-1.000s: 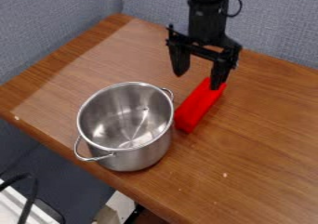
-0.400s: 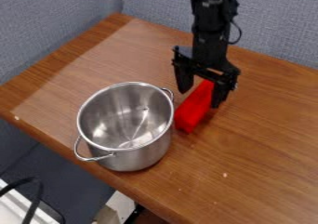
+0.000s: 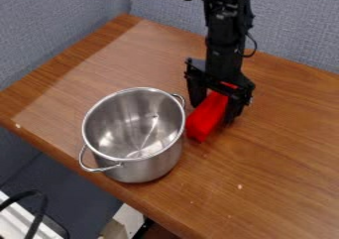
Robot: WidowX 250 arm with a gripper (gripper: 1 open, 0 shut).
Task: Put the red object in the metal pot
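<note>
- the black two-fingered tool [image 3: 216, 92] hangs from a dark, upright robot arm [image 3: 225, 25] and points straight down at the brown wooden table [image 3: 79, 79]
- its fingers stand wide apart, one on each long side of the bright red rectangular plastic-looking block [image 3: 208, 117], over the block's far end
- the fingertips reach down level with the block's upper part; whether they touch its sides is hard to tell from this angle, and nothing shows the block lifted
- the red block lies flat on the table, its length running from the tool towards the camera and slightly left
- the shiny round stainless steel pot [image 3: 133, 134] stands upright on the table just left of the block, near the table's front edge, with no lid on it
- the block's near end sits just beside the pot's right rim; a narrow gap seems to part them
- a small loop handle shows on the pot's near left side, and another at its far right rim
- the pot's inside shows only bare metal and reflections
- behind the table rises a grey-blue fabric wall [image 3: 79, 10]
- a black cable [image 3: 27, 208] curves across the lower left corner, below the table's edge
</note>
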